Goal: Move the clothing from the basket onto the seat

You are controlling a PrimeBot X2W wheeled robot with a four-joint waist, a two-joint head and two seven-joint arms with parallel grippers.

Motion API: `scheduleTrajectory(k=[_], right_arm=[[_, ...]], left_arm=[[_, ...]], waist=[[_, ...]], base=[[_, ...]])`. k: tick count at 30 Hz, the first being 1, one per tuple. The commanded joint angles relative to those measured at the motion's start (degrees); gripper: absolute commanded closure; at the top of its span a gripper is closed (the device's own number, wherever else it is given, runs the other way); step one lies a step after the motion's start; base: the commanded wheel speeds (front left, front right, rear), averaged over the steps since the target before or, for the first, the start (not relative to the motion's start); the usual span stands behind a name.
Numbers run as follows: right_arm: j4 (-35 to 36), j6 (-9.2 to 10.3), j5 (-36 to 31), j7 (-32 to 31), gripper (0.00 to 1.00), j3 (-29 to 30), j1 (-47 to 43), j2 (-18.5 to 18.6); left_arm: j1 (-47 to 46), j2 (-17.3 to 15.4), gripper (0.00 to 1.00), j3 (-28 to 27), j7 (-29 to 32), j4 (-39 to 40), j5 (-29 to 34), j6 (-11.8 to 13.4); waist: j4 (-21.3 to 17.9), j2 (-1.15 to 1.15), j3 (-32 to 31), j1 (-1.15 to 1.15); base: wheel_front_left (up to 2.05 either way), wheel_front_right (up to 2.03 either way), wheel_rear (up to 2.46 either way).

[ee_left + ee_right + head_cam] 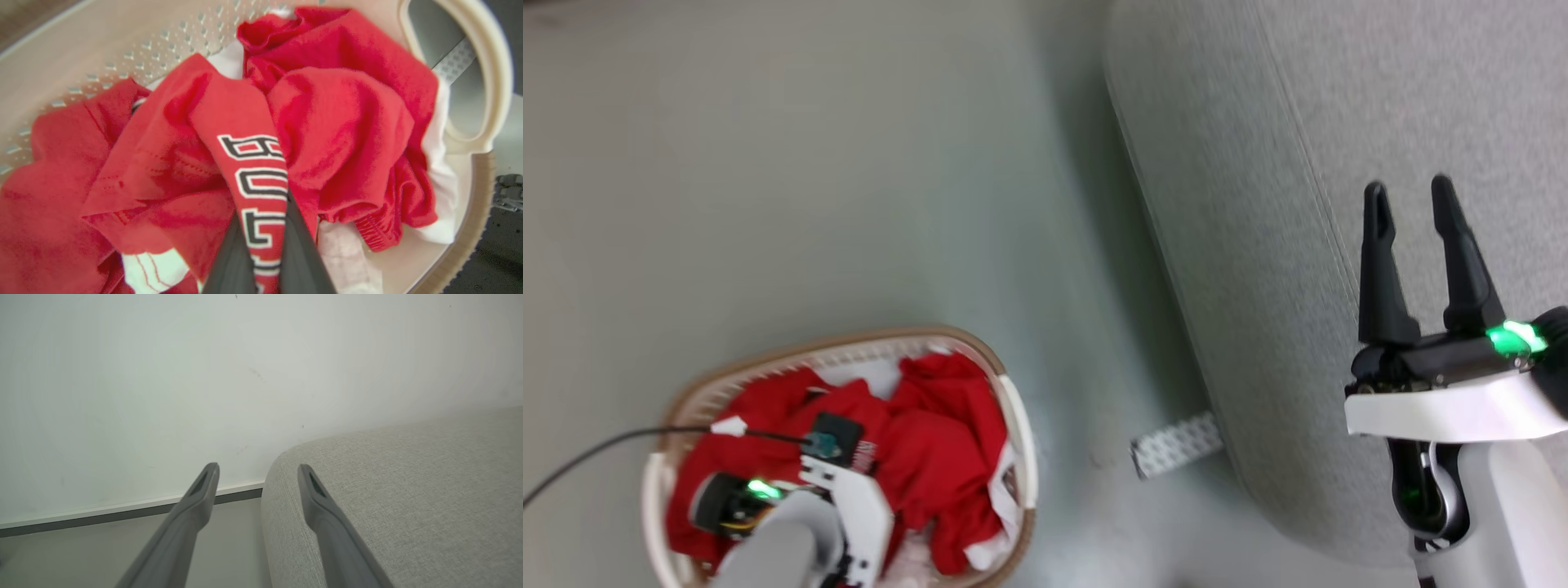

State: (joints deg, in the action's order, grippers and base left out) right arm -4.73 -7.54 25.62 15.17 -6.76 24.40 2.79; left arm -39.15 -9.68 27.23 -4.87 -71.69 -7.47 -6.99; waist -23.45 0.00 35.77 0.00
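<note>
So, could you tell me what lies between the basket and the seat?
Head view: pale floor, with a white perforated strip beside the seat, clear of the basket.

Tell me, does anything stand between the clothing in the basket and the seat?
Nothing visible blocks the way. Between the basket and the seat lies bare floor, with a flat white strip at the seat's foot. The clothing need only clear the basket's own wall.

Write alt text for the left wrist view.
The left gripper pinches a lettered fold of the red clothing between its jaws. The rest of the clothing lies heaped in the white perforated basket.
</note>
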Motion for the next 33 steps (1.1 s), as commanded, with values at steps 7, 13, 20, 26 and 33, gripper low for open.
scheduleTrajectory(k=[7, 13, 20, 26, 33], right_arm=[[-2.45, 0.10, -4.31, -0.02, 0.00, 1.23, -4.17, 0.21], [-3.85, 0.10, -6.47, -0.03, 0.00, 1.65, -6.54, 0.20], [-5.09, 0.10, -7.59, -0.03, 0.00, 1.60, -8.92, 0.21], [-6.05, 0.10, -7.09, -0.03, 0.00, 0.92, -11.57, 0.22], [-6.95, 0.10, -6.57, -0.03, 0.00, -0.42, -13.98, 0.20]], left_arm=[[3.40, 3.95, 1.00, -0.88, -7.68, 1.54, -4.44, -0.37], [7.49, 5.82, 1.00, -0.85, -9.99, 5.91, -9.14, -0.49], [12.13, 6.48, 1.00, 2.68, -10.30, 16.06, -14.67, -0.46], [15.26, 5.09, 1.00, 4.73, -10.32, 27.46, -18.60, -0.43], [15.76, 3.03, 1.00, 4.94, -10.33, 38.49, -22.39, -0.42]], waist=[[8.88, 0.00, -13.65, 0.00], [12.88, 0.00, -20.65, 0.00], [16.30, 0.00, -26.27, 0.00], [18.71, 0.00, -31.28, 0.00], [19.74, 0.00, -35.24, 0.00]], base=[[0.00, 0.00, 0.00], [0.00, 0.00, 0.00], [0.00, 0.00, 0.00], [0.00, 0.00, 0.00], [0.00, 0.00, 0.00]])
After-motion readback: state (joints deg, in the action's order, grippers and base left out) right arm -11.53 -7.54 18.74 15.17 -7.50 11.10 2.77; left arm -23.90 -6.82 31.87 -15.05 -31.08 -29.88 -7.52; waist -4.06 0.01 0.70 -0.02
